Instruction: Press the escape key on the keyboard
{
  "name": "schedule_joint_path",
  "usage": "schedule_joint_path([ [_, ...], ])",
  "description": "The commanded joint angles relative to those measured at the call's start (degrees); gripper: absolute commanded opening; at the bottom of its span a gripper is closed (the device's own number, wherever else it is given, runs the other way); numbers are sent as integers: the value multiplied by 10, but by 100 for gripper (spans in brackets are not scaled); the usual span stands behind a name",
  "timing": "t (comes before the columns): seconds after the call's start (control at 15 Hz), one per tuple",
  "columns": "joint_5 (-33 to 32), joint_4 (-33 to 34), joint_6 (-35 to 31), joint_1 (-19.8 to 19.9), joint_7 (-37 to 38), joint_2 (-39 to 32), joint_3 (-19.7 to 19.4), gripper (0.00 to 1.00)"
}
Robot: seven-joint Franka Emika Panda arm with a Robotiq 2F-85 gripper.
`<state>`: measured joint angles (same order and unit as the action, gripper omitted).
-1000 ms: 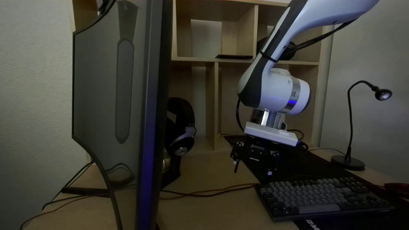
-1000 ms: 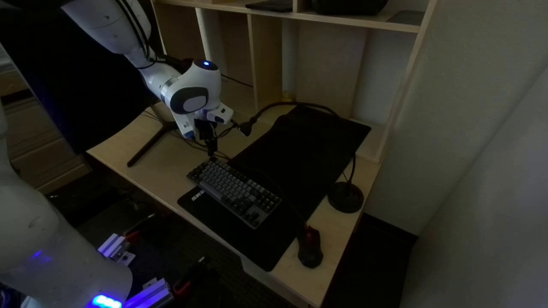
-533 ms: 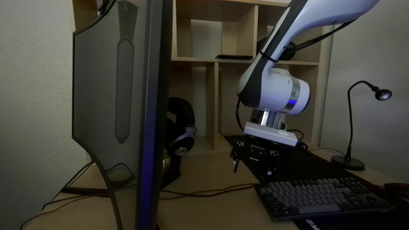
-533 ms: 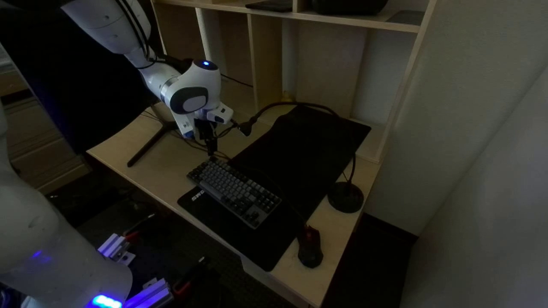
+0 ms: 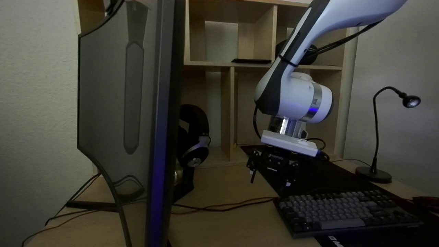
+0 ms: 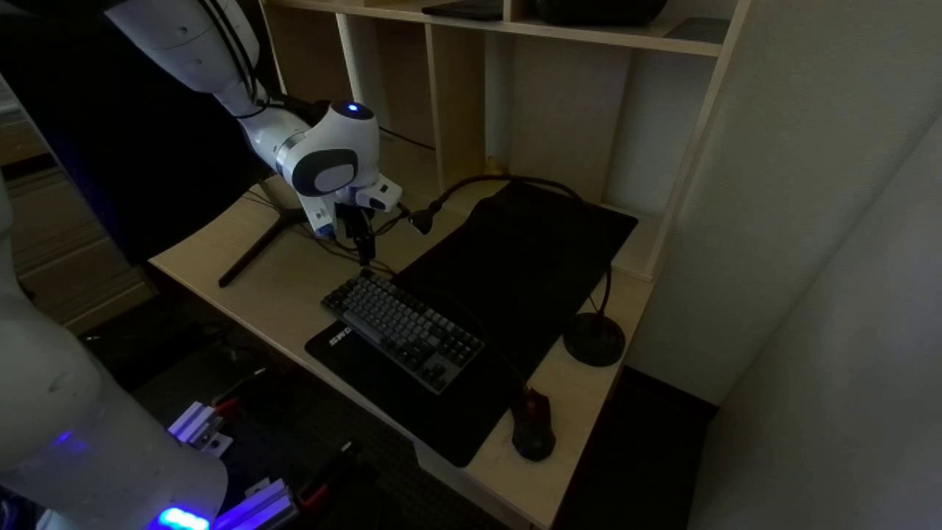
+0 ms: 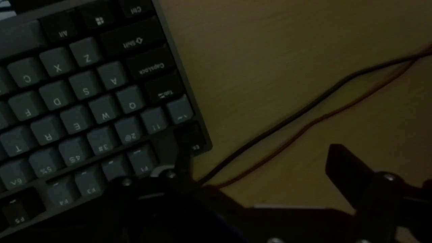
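The keyboard (image 5: 343,209) lies on the desk, dark with greyish keycaps, partly on the black desk mat; it also shows in an exterior view (image 6: 401,327) and at the left of the wrist view (image 7: 84,104). Its dark escape key (image 7: 193,134) is at the keyboard's corner, partly hidden by a fingertip. My gripper (image 7: 259,152) is open and empty, one finger over the escape key and the other over bare desk. In both exterior views the gripper (image 5: 270,181) (image 6: 366,259) hangs a little above and beyond that keyboard corner; contact with the key does not show.
A black and a red cable (image 7: 303,126) run across the desk from beside the keyboard corner. A large monitor (image 5: 113,103) stands beside the desk area. A bendable lamp (image 6: 593,338), a mouse (image 6: 533,427) and the desk mat (image 6: 508,250) lie around. Wooden shelves (image 6: 456,103) stand behind.
My gripper has shifted a tiny bit within the last half second. It stays open. The keyboard has not moved.
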<state>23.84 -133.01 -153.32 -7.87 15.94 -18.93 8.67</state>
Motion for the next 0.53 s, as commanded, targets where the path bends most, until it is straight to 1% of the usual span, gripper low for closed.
schedule_joint_path([
  [0.0,-15,-2,10,-4,20,2,-7,100],
  [0.13,-33,-2,35,-10,51,4,-17,100],
  [0.47,-38,0,18,-6,51,1,-12,100],
])
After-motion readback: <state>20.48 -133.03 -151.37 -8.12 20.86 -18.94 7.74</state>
